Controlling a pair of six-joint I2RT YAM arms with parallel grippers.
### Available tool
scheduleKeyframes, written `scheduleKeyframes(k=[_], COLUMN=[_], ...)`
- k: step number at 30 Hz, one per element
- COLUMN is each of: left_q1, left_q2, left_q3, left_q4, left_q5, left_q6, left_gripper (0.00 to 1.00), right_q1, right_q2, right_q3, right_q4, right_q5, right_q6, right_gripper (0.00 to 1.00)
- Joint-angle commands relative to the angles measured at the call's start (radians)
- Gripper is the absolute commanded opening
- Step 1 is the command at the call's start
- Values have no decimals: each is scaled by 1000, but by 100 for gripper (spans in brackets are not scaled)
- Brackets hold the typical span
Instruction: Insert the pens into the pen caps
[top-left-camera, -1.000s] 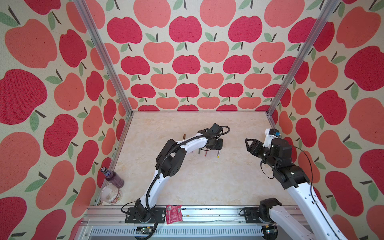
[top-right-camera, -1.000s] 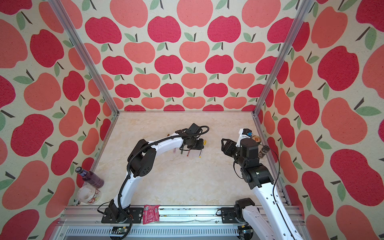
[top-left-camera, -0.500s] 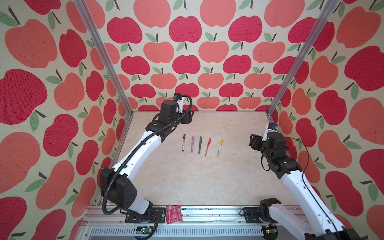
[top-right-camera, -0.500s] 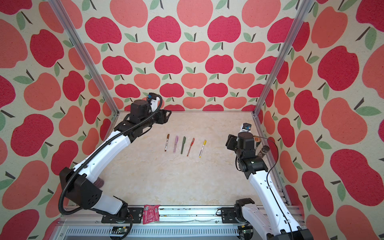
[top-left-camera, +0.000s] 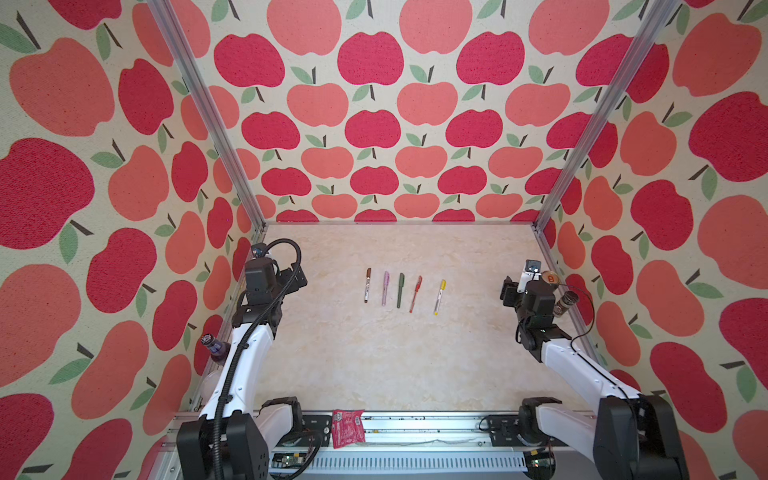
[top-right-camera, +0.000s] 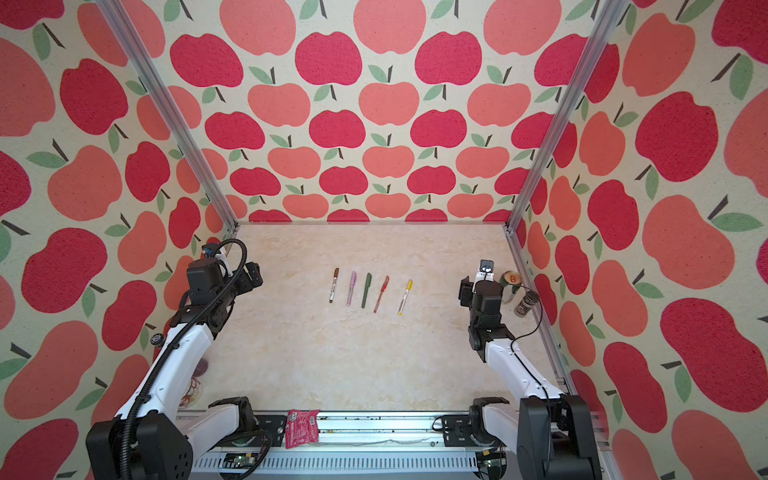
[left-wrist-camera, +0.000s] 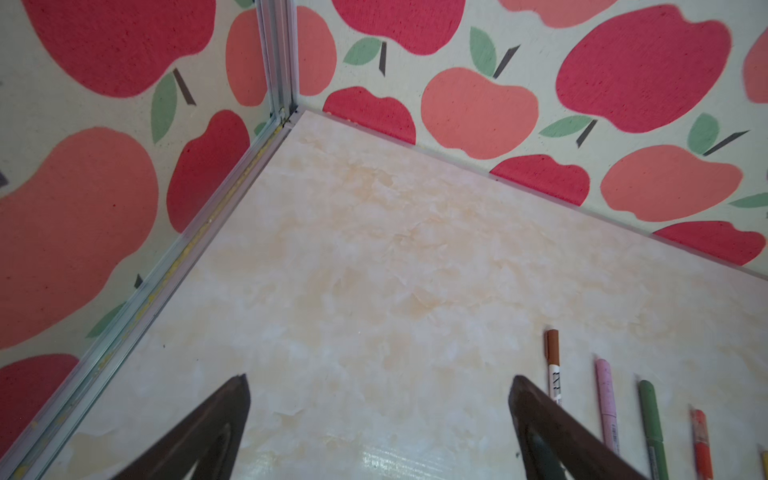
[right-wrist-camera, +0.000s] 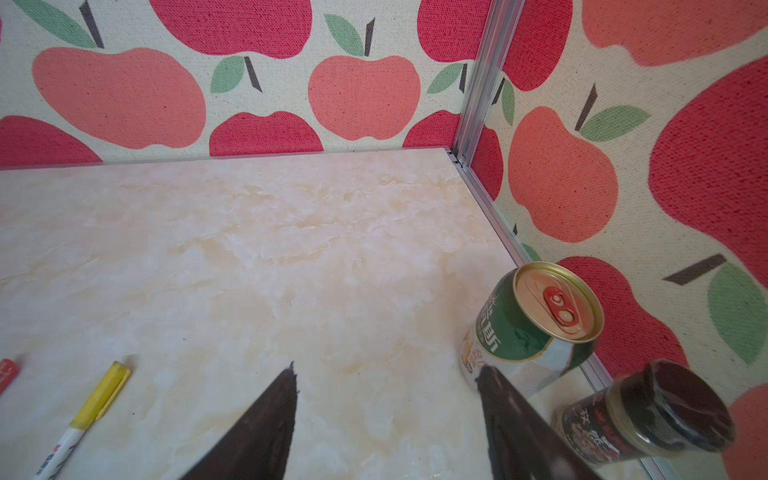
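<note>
Red pen mostly cut off, left fingers spread empty, right fingers parted empty

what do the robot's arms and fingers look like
The left arm and right arm have white links with black joints. A ribbed black hose runs along the left arm; a thin black wire loops by the right. The fingers are dark, pointed wedges.
</note>
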Motion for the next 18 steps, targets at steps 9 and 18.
scheduleKeyframes(k=[9, 18], left_q1=[93, 72], left_q2=[178, 400], left_q3=[-312, -314], left_q4=[621, 835], left_q5=[32, 160], left_q6=[60, 141], left_gripper=[99, 99], right_q1=[-5, -7], right_q2=[254, 498], right_q3=[-117, -201], right_q4=[483, 871], right_q5=[-27, -39], right_q6=[-140, -145], right_gripper=[73, 80])
